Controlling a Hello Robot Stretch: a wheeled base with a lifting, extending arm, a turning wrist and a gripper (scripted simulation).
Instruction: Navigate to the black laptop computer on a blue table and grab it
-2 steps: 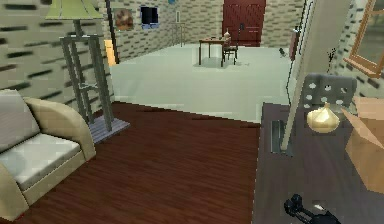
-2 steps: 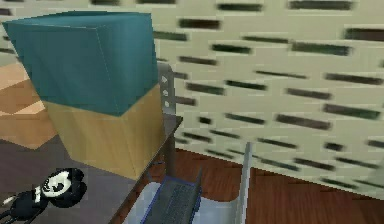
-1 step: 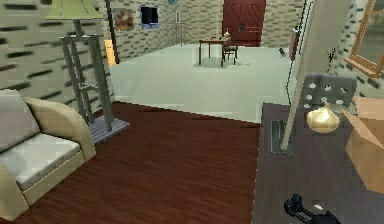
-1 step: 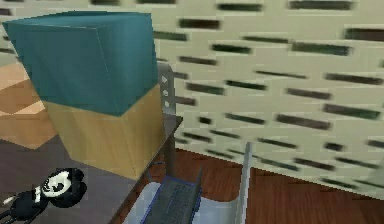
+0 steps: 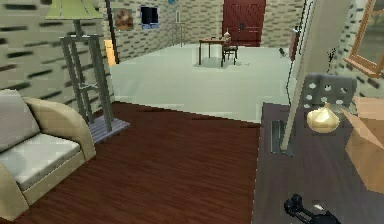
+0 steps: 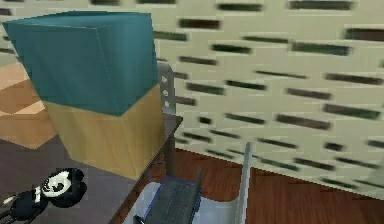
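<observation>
At the forward view's right a dark tabletop [image 5: 300, 170] runs toward me. It carries a pale yellow rounded vase [image 5: 322, 118], a cardboard box [image 5: 368, 140] and a small black thing [image 5: 308, 210] near the bottom edge. In the arm side view a big box with a teal top and wooden sides [image 6: 100, 90] stands on the same dark tabletop [image 6: 30, 165], with a small black and white thing [image 6: 50, 190] beside it. Below it a dark flat thing [image 6: 180, 200] lies on a pale grey-blue seat or low surface [image 6: 150, 208]; I cannot tell what it is.
A beige armchair [image 5: 30, 140] and a grey-framed floor lamp [image 5: 88, 80] stand at the forward view's left. Dark wood floor [image 5: 170, 160] leads to a pale-floored room with a small brown table and chair [image 5: 215, 45] and a red door [image 5: 244, 20]. A patterned wall [image 6: 290, 90] backs the arm side view.
</observation>
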